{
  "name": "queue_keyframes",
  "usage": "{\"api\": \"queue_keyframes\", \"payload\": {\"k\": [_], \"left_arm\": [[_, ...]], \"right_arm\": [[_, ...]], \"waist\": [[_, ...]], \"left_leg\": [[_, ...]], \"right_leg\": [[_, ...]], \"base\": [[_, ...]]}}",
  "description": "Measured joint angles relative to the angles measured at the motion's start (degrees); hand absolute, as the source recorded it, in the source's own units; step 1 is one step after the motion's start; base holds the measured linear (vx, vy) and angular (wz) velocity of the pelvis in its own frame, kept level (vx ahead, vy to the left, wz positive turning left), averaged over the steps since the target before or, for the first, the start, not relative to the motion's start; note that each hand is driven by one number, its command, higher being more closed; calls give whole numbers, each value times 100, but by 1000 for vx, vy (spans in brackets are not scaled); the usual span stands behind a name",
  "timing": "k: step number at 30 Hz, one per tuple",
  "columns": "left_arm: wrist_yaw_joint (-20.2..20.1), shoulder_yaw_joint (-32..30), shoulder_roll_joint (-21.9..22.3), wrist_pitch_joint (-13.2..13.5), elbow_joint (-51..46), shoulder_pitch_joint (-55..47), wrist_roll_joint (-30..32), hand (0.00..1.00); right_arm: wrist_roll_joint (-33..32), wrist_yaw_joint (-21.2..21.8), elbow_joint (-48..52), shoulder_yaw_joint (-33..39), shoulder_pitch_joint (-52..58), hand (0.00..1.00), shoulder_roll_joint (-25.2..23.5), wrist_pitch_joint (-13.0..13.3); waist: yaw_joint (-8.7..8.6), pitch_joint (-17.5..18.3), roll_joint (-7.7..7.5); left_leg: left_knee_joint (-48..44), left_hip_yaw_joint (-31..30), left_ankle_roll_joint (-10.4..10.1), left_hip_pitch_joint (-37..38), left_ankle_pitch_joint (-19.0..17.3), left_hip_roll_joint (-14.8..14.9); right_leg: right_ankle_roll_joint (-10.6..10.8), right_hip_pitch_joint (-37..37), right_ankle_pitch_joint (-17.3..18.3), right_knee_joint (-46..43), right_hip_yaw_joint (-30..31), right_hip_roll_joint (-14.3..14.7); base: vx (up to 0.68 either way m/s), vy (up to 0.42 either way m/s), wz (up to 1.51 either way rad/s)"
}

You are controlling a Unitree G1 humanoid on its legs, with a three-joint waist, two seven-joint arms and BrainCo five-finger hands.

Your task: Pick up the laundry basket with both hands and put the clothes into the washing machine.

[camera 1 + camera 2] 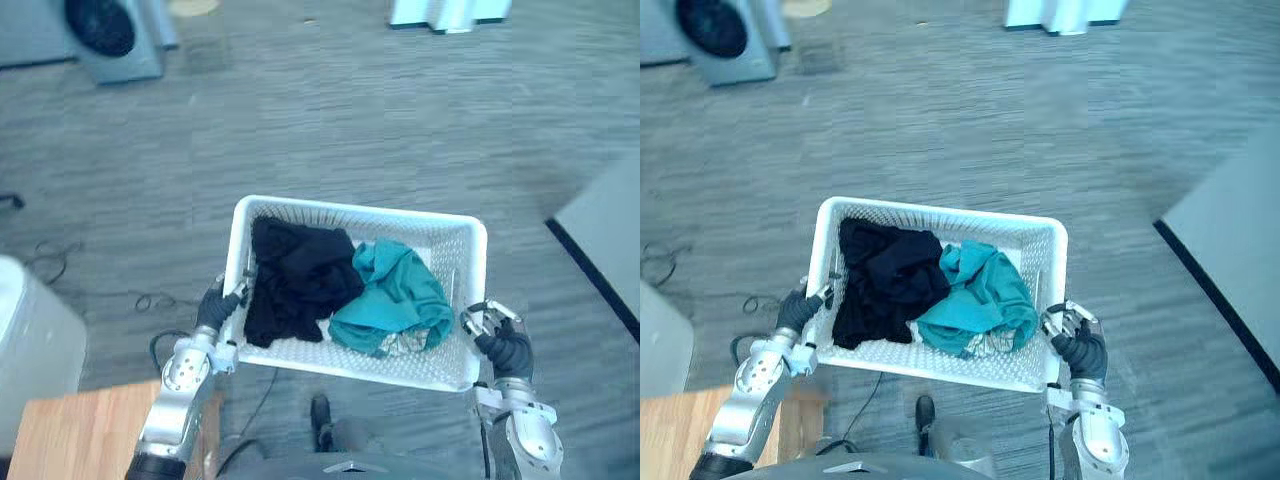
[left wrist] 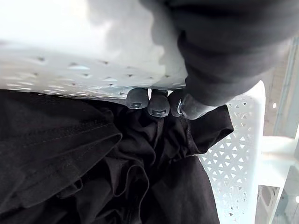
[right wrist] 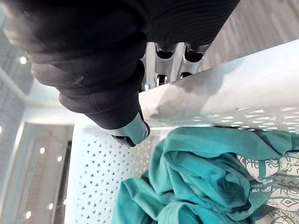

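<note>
Gripping the white laundry basket (image 1: 420,235) at its 9 and 3 o'clock rims, the left hand (image 1: 217,306) and right hand (image 1: 503,347) curl fingers (image 2: 159,106) over them; one black garment (image 1: 295,280) and one teal garment (image 1: 395,295) lie inside, open carpet (image 1: 350,120) stretching toward the washing machine (image 1: 110,35) at 11 o'clock.

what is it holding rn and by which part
The laundry basket, by its rim: left hand curled over the left side, right hand over the right side.

White lattice-holed laundry basket (image 1: 350,208), black garment (image 1: 295,280), teal garment (image 1: 395,298), white teal-printed cloth (image 3: 275,179), grey streaked carpet (image 1: 350,110)
</note>
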State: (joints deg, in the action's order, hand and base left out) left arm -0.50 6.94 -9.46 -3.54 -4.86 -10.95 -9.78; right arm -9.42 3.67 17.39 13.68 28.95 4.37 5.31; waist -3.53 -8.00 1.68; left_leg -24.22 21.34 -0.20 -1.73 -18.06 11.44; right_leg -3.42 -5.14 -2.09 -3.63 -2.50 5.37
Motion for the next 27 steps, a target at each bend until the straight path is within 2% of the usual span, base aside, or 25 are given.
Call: {"api": "queue_keyframes", "payload": {"k": [1,2,4,6,11,16,19,21,22,23,24,27], "left_arm": [[-7,24,2,0,0,-23,1,100],[-30,51,-3,0,53,-113,18,100],[-102,66,-3,1,97,-97,70,100],[-111,66,-4,1,97,-64,163,100],[-107,33,-4,5,81,-33,211,100],[-103,4,-6,12,38,24,215,100],[-80,1,-6,12,-27,36,226,100],[-7,-1,-18,12,-26,34,241,100],[19,2,-22,12,-26,35,241,100],[57,20,-20,15,-24,53,241,100],[75,48,-12,18,-28,93,241,100],[205,49,63,23,-86,143,239,100]], "right_arm": [[-24,2,0,0,66,100,27,-2],[-43,18,-34,-24,201,100,57,-67],[-45,18,-29,-28,334,100,33,-65],[-44,18,-29,-28,371,100,23,-66],[-42,17,-31,-29,389,100,-79,-66],[-42,14,-35,-32,330,100,-107,-66],[-42,-15,-36,-32,231,100,-104,-65],[-42,-102,-33,-125,247,100,-111,-64],[-42,-137,-30,-149,243,100,-110,-63],[-38,-229,-24,-180,211,100,-119,-64],[-38,-330,-12,-189,165,100,-140,-65],[-37,-528,53,-191,-99,100,-119,-61]], "waist": [[0,25,46],[46,103,109],[-76,124,105],[-87,126,107],[43,281,168],[182,293,170],[154,306,199],[205,279,232],[203,275,226],[194,263,218],[198,232,107],[278,246,111]], "left_leg": [[226,-65,-3,-23,71,-56],[368,-62,-98,60,258,-131],[579,-15,-80,142,377,-282],[799,8,-59,191,500,-436],[1200,-246,23,219,738,-737],[1322,-410,64,140,819,-852],[1051,-566,8,-104,626,-782],[635,-584,-154,-79,393,-540],[469,-597,-228,-75,341,-484],[-100,-564,-293,-216,346,-357],[-834,-529,-264,-622,353,-230],[-727,-539,-211,-1147,318,-235]], "right_leg": [[21,0,-62,32,1,11],[103,66,-213,144,146,39],[196,109,-356,274,194,-68],[215,65,-374,269,186,-191],[268,5,-363,270,-54,-448],[276,-46,-321,265,-195,-559],[291,-102,-205,162,-316,-537],[230,-167,254,-490,-293,-401],[214,-159,361,-613,-311,-392],[131,-82,524,-711,-353,-371],[65,-18,606,-714,-363,-426],[46,-78,667,-743,-283,-583]], "base": [[13,151,-101],[45,132,-61],[51,132,-24],[22,164,10],[16,113,31],[-32,71,22],[-42,21,22],[20,-50,11],[47,-45,21],[55,-37,29],[71,-68,22],[75,-17,-8]]}}
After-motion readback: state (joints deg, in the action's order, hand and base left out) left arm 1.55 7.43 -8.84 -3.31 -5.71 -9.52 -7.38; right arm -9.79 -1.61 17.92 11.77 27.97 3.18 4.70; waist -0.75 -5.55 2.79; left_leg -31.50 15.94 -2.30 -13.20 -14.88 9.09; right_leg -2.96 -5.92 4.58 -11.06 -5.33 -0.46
